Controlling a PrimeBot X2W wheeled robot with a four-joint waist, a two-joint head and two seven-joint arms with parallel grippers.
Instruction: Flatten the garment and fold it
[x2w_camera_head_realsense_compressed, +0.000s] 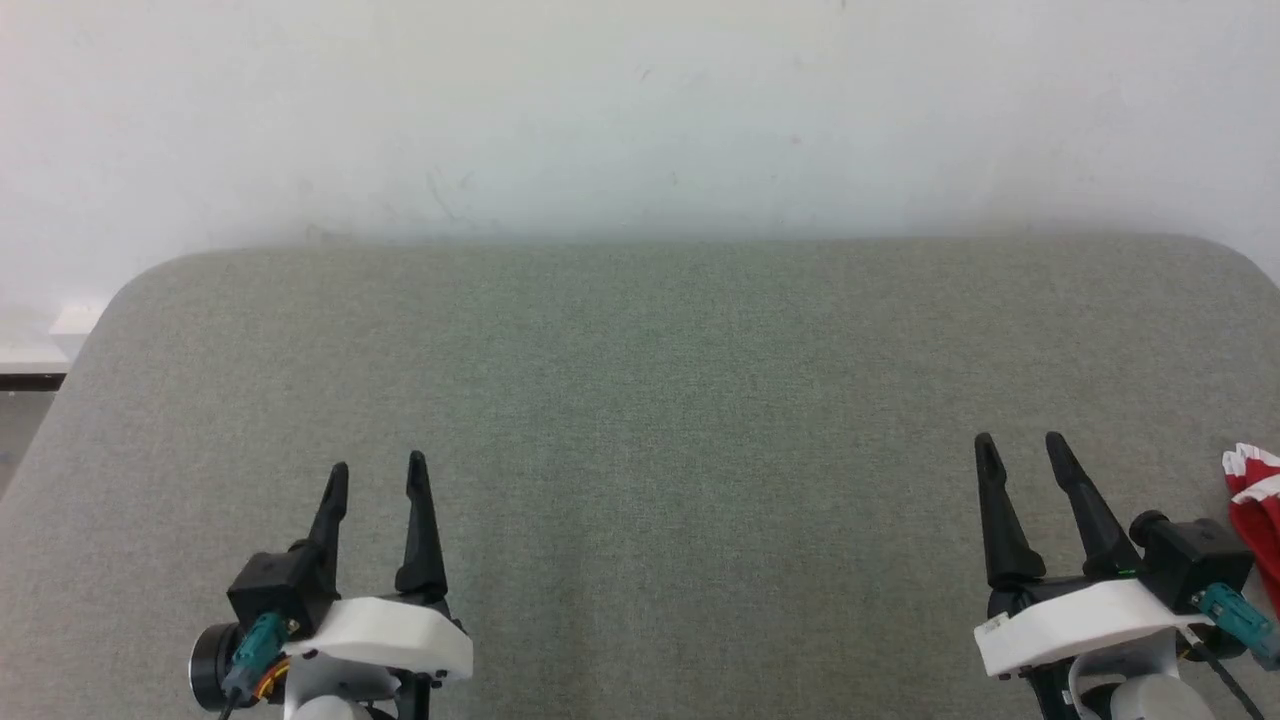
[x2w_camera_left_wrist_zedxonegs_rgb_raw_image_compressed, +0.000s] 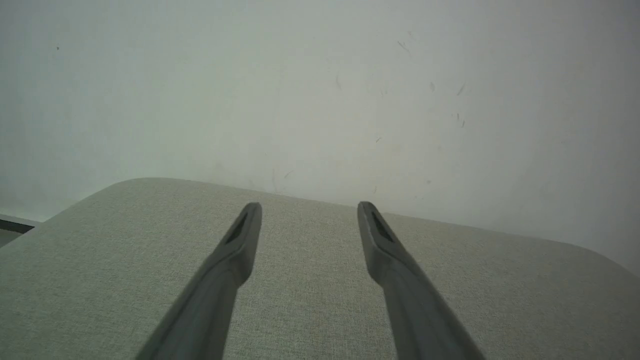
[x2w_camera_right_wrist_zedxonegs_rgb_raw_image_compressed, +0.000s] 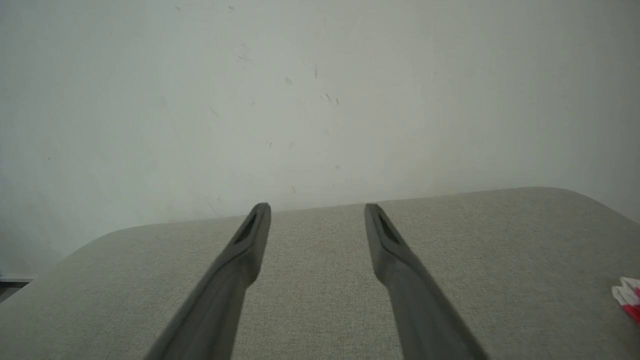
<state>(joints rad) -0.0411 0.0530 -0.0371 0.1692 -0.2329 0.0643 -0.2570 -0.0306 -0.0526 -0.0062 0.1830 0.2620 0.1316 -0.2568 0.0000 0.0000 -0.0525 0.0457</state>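
A bright red garment (x2w_camera_head_realsense_compressed: 1262, 520) with a white band lies at the far right edge of the head view, mostly cut off by the frame; a small corner of the garment (x2w_camera_right_wrist_zedxonegs_rgb_raw_image_compressed: 629, 296) peeks in at the right edge of the right wrist view. My right gripper (x2w_camera_head_realsense_compressed: 1020, 450) hovers open just left of it, nothing between its fingers (x2w_camera_right_wrist_zedxonegs_rgb_raw_image_compressed: 385, 240). My left gripper (x2w_camera_head_realsense_compressed: 378, 475) is open at the lower left, far from the cloth, its fingers (x2w_camera_left_wrist_zedxonegs_rgb_raw_image_compressed: 372, 227) spread over bare fabric surface.
A grey-green fabric-covered table (x2w_camera_head_realsense_compressed: 640, 400) with rounded far corners spans the view. A scuffed white wall (x2w_camera_head_realsense_compressed: 640, 110) stands right behind its far edge. A strip of floor and dark skirting (x2w_camera_head_realsense_compressed: 30, 380) shows at the far left.
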